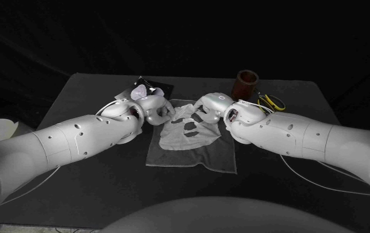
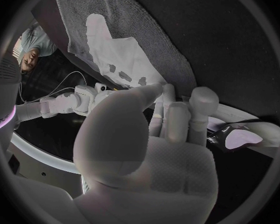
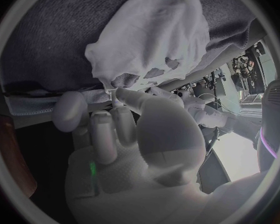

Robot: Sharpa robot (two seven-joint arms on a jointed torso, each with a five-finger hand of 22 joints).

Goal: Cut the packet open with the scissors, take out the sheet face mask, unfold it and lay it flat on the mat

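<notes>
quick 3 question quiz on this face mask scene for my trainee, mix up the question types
1. True or false: the scissors are held in the right hand.
2. The sheet mask lies on: A) the bare table, B) the grey mat, C) the packet.
3. Fill in: the packet lies on the table just beyond the ___ hand.
Key: 1 false, they lie on the table beside the brown cup. 2 B. 3 the left hand.
</notes>
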